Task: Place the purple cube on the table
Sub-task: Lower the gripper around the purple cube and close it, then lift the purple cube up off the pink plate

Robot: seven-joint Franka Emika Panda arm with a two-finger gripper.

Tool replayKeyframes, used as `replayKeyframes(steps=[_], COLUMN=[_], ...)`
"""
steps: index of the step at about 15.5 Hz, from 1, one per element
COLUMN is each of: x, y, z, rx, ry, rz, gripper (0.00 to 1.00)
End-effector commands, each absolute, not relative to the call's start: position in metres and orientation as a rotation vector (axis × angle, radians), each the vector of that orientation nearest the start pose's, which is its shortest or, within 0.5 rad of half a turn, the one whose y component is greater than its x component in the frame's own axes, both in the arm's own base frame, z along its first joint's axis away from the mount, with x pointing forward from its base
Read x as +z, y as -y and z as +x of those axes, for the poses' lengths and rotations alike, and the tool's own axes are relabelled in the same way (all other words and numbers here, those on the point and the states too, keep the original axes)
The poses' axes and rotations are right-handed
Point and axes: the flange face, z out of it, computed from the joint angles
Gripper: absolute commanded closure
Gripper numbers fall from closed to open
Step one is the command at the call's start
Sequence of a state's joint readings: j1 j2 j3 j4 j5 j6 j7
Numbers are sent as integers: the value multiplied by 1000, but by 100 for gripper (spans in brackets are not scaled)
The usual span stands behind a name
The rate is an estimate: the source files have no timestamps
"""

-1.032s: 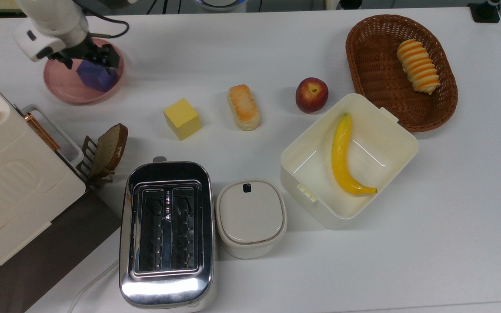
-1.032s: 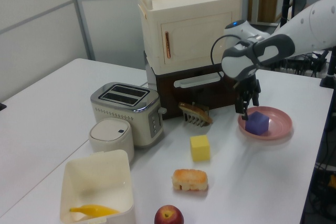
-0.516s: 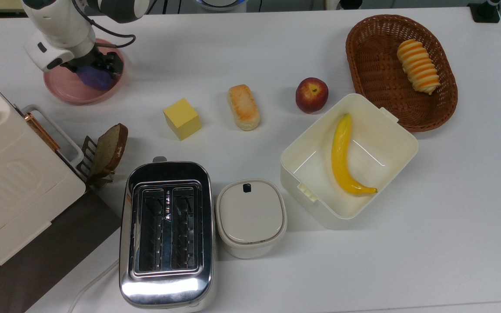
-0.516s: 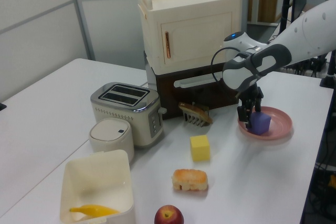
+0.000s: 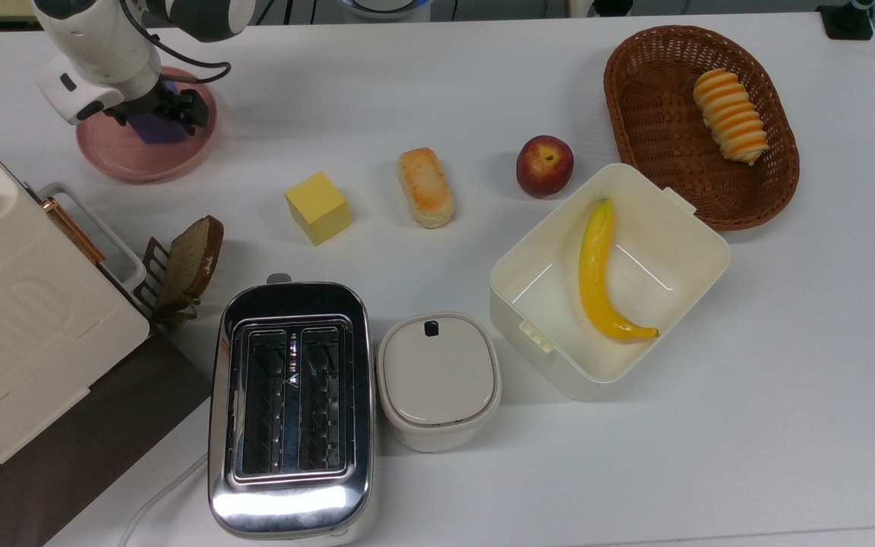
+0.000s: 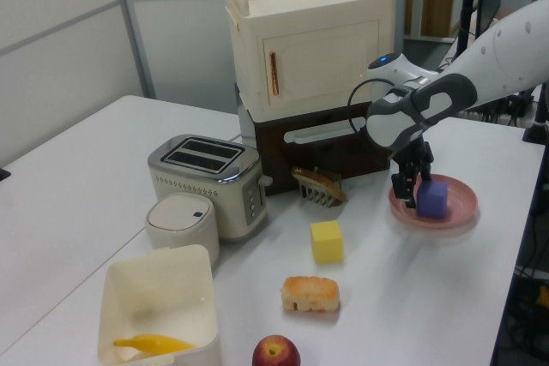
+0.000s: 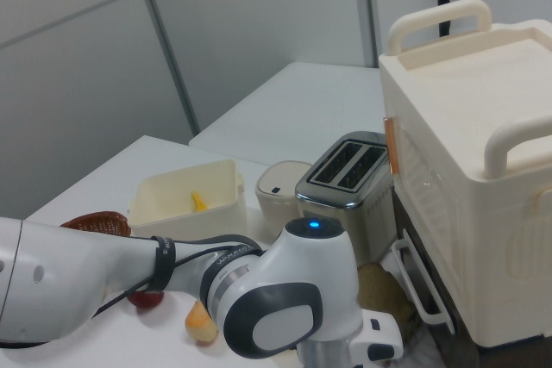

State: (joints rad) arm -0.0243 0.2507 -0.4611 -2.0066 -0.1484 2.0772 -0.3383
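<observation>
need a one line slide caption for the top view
Panda gripper straddles the purple cube on the pink plate, white table crowded with breakfast props.

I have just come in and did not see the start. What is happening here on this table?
The robot arm has its gripper down at the purple cube, which sits on the pink plate. The cube is not directly on the white table. A yellow cube, bread roll and toaster stand untouched.
</observation>
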Motion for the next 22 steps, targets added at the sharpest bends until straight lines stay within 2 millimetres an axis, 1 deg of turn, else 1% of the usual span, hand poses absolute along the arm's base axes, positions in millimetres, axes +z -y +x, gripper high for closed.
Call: replayKeyframes(steps=[1, 3, 4, 6, 9, 10, 11, 12, 13, 14, 15, 16, 18, 19, 20, 21, 22], x=[334, 334, 334, 334, 333, 334, 334, 337, 351, 370, 383, 394, 410, 414, 415, 414, 410], y=[289, 291, 291, 290, 290, 290, 289, 288, 281, 275, 262, 244, 211, 194, 172, 148, 129], z=[494, 493, 493, 494, 491, 491, 491, 491, 495, 501, 507, 517, 531, 536, 544, 551, 555], rx=[395, 396, 394, 394, 413, 414, 416, 411, 414, 414, 418, 370, 293, 280, 274, 278, 286], ry=[-53, -43, -43, -38, -34, -36, -34, -40, -59, -61, -52, -55, -73, -76, -73, -70, -51], rz=[-3284, -3283, -3283, -3283, -3276, -3274, -3272, -3271, -3254, -3243, -3222, -3189, -3157, -3157, -3162, -3171, -3175], gripper=[0, 0, 2, 10, 11, 21, 28, 30, 30, 30, 30, 30, 30, 30, 30, 30, 30])
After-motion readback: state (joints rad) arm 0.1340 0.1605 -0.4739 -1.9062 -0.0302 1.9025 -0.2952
